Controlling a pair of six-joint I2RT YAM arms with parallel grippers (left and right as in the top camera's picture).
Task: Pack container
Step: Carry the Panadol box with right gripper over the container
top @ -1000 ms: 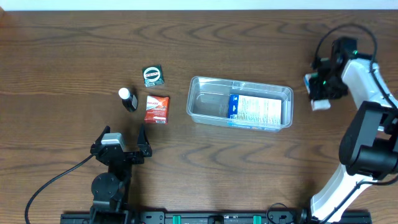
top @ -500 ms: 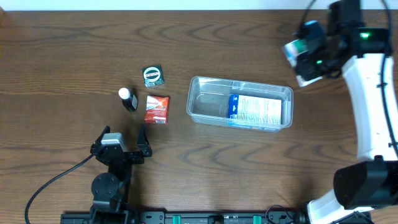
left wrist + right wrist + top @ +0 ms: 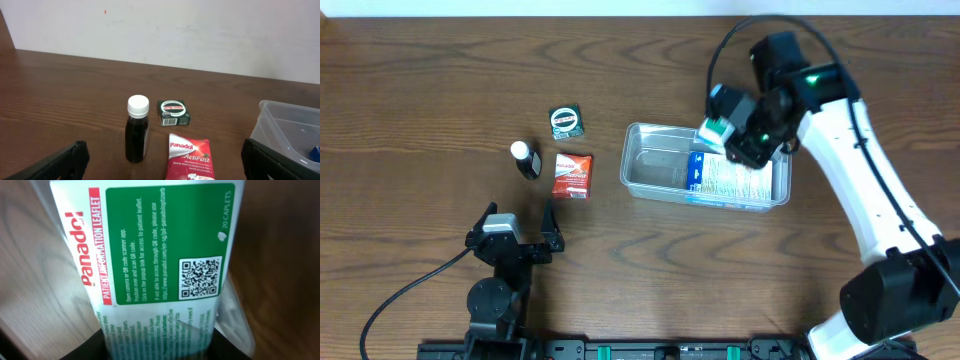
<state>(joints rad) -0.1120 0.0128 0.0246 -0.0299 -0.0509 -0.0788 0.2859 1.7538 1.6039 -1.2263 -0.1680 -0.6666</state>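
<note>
1. Over the far rim of the container (image 3: 655, 165), near its middle, the right arm (image 3: 865, 195) carries a green Panadol packet (image 3: 160, 255). Its jaws are clamped on one end of the packet, as the right wrist view shows. The packet hangs above the bin and is not yet inside.
2. The container itself stands on the bench (image 3: 420, 90), a little right of the middle, with its long side running from left to right and its open side up.
3. Done so far, as I judge it: one blue-and-white box (image 3: 735, 180) lies flat in the right half of the container. The left half shows only bare plastic.
4. Three things wait on the bench to the left of the container. A red packet (image 3: 573, 175) lies near its left wall, a dark bottle (image 3: 525, 158) with a white cap stands upright beside the packet, and a small green box (image 3: 565, 121) lies behind them. None of them touches the container.
5. The left arm (image 3: 492, 295) rests at the near edge of the bench. Its jaws stand wide apart and hold nothing, and they face these three things.
6. In my judgement the task is less than half done: one thing is packed, the second is about to go in, and three remain. The next move probably calls for lowering the green packet into the free left half before the jaws let go.
</note>
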